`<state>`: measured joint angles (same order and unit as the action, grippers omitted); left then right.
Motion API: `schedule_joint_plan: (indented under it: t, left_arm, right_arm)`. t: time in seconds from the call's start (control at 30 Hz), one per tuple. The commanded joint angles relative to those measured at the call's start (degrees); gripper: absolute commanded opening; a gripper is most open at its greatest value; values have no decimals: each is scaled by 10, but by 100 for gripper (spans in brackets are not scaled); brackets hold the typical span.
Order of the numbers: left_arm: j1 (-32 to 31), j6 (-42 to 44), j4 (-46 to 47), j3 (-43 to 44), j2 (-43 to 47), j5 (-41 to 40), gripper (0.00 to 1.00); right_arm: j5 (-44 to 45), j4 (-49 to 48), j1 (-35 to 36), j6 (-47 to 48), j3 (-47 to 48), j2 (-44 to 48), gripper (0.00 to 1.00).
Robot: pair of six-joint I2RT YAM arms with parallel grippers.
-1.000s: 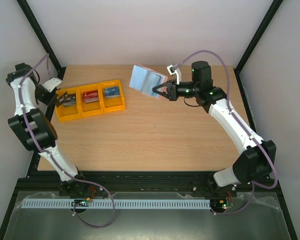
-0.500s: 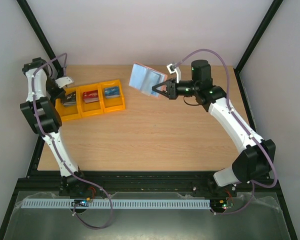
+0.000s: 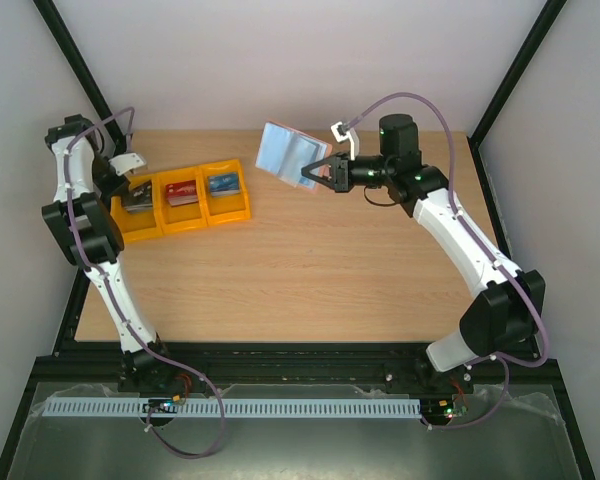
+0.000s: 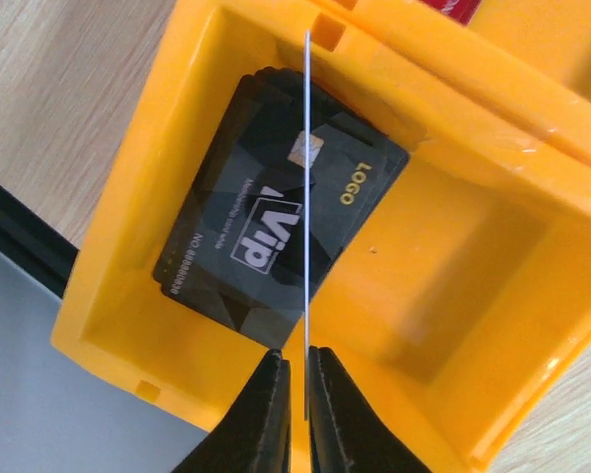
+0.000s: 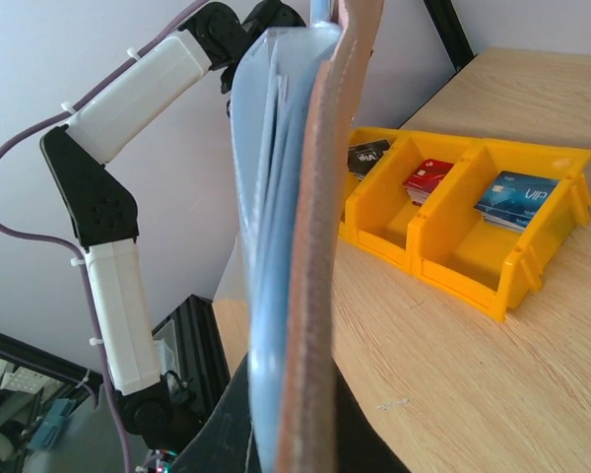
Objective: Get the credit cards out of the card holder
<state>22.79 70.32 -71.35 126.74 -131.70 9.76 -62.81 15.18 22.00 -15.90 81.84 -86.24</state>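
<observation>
I see the wooden surface (image 3: 300, 270) with the yellow tray (image 3: 242, 207) on it. To the right of the tray, my right fingers (image 5: 217, 439) pinch the open card holder (image 3: 285, 152), held up in the air. Over the tray's left bin, my left fingers (image 4: 261, 414) let go of one thin card (image 4: 305, 197), above a dark card stack (image 4: 246, 246).

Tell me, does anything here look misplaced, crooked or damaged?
Nothing is spilled or damaged. Only the stack of dark cards lies diagonally in its compartment of the yellow tray. The left gripper is releasing one card edge-on above it; the right gripper holds the card holder in the air.
</observation>
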Motion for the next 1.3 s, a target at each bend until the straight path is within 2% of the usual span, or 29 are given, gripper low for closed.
schedule_joint_plan:
  t: [0.0, 0.1, 0.2, 0.37, 0.5, 0.57, 0.63, 0.73, 0.77, 0.83, 0.9, 0.97, 1.1, 1.2, 1.27]
  left_arm:
    - [-1, -34, 54, 12, -18, -28, 14]
    - [-4, -81, 133, 11, -12, -42, 34]
    - [-6, -95, 178, -6, 8, -19, 46]
    - [-11, -111, 277, -67, 49, -29, 56]
    - [-13, -142, 294, -63, 78, 8, 59]
    - [-18, -173, 278, -48, 107, 66, 63]
    - [-32, -224, 258, -36, 153, 157, 71]
    - [-61, -320, 246, -70, 254, 341, 96]
    - [-73, -338, 236, -94, 292, 413, 100]
    - [-107, -355, 224, -170, 364, 527, 100]
    - [-153, -394, 254, -260, 444, 579, 100]
    - [-207, -455, 307, -353, 503, 579, 100]
    - [-294, -543, 422, -479, 595, 556, 100]
    - [-338, -614, 517, -541, 635, 490, 100]
    - [-368, -651, 546, -551, 638, 457, 100]
  right_arm:
    - [-16, -21, 3, -17, 20, 4, 2]
    - [-23, -29, 6, -29, 16, 5, 2]
    - [-24, -32, 11, -33, 15, 7, 2]
    - [-23, -33, 13, -33, 13, 13, 2]
    - [-14, -29, 14, -34, 14, 17, 2]
    - [-11, -26, 15, -34, 17, 17, 2]
    - [-3, -14, 24, -22, 23, 15, 2]
    - [3, 12, 42, 4, 38, 11, 2]
    - [4, 14, 46, 7, 40, 11, 2]
    - [11, 13, 52, 10, 43, 12, 2]
    - [15, 16, 59, 21, 45, 15, 2]
    - [9, 26, 69, 35, 46, 17, 2]
    - [1, 42, 86, 52, 39, 31, 2]
    - [-8, 43, 97, 59, 30, 46, 2]
    - [-5, 42, 110, 60, 26, 56, 2]
